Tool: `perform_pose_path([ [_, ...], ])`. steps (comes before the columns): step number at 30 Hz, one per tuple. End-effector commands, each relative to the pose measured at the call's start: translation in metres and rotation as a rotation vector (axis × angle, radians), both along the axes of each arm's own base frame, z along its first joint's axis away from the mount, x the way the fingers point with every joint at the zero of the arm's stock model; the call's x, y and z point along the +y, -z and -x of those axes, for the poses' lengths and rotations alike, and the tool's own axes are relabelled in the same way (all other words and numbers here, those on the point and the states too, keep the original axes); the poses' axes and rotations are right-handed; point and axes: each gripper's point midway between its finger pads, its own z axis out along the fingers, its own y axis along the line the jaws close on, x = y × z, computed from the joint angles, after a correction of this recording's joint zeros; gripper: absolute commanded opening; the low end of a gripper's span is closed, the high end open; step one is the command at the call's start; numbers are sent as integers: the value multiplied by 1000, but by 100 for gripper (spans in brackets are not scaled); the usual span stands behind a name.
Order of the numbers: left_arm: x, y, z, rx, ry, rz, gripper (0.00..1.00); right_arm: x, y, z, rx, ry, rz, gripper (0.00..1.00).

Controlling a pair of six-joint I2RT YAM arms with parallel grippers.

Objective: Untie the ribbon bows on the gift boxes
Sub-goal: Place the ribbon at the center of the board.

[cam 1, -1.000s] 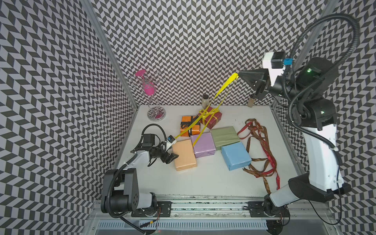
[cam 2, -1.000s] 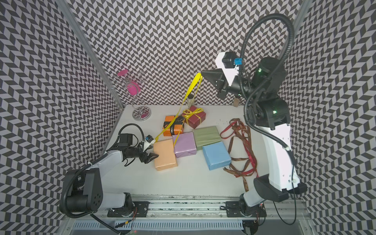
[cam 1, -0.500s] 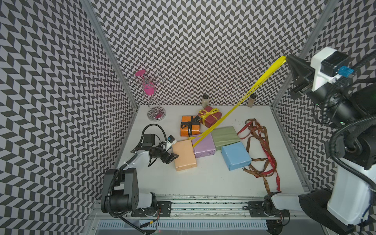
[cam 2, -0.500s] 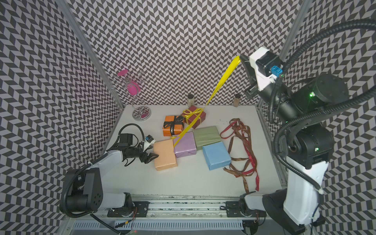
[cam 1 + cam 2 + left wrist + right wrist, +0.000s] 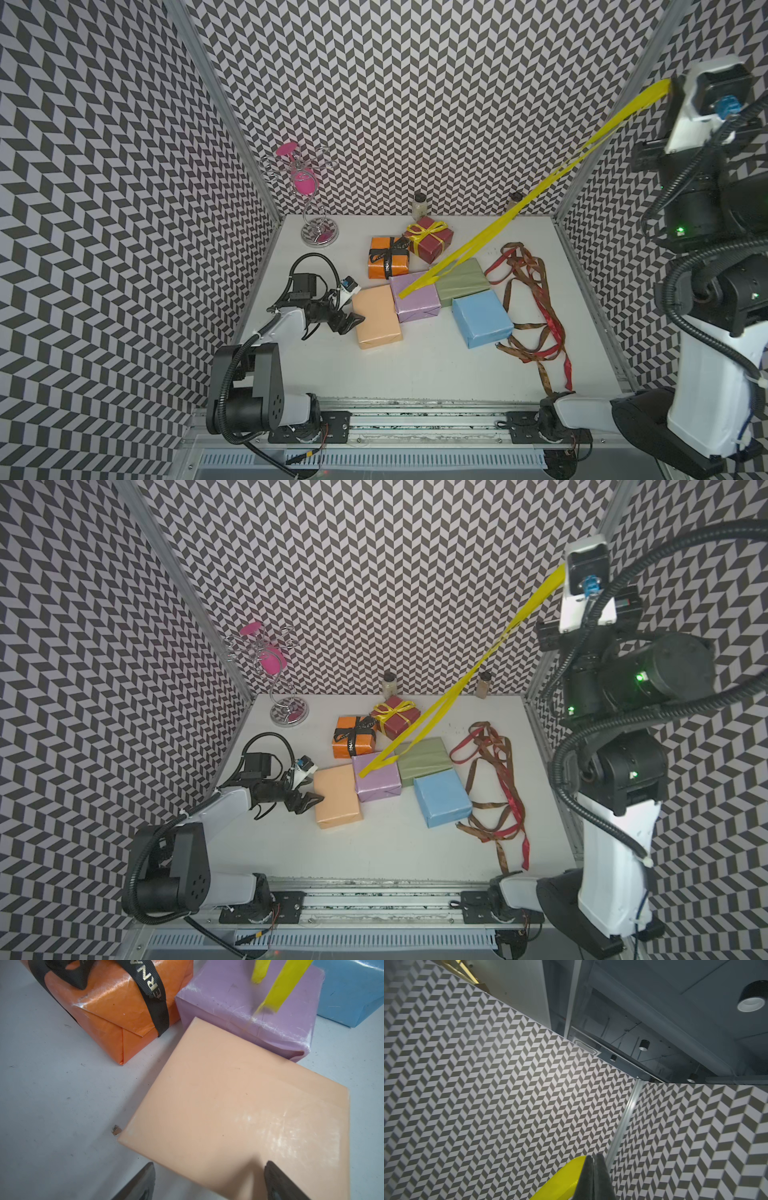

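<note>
On white table [image 5: 415,374] (chevron walls [image 5: 415,104]); right fingers [image 5: 600,1178] pinch yellow ribbon [image 5: 540,183]; left fingers [image 5: 143,1184] spread, empty

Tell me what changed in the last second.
The right hand, shut on the thin yellow ribbon, swung up and rightward; the ribbon's loose ends now trail over the lilac paper-wrapped box. The open left hand and the peach paper-wrapped box beside it stayed put.

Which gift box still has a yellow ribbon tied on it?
The dark red paper-wrapped box at the back. The orange paper-wrapped box beside it wears a black ribbon, the other four are bare, the second yellow ribbon hangs from the right gripper.
</note>
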Motion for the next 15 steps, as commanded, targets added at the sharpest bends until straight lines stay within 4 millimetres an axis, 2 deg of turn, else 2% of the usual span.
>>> perform_pose_path([
  [1, -1, -3, -3, -16, 12, -7, 82, -37, -26, 44, -135, 156, -72, 0],
  [3, -2, -3, -3, -14, 13, -4, 82, -41, -25, 49, -139, 181, -68, 0],
  [5, -2, -4, -3, -16, 13, -1, 82, -41, -19, 43, -118, 200, -49, 0],
  [9, -3, -7, -5, -25, 15, 9, 82, -34, 5, 17, -55, 205, -25, 0],
  [12, -4, -9, -5, -29, 15, 17, 82, -28, 37, -20, 31, 191, -5, 0],
  [15, -6, -12, -5, -38, 21, 26, 82, -36, 78, -66, 128, 188, -14, 0],
])
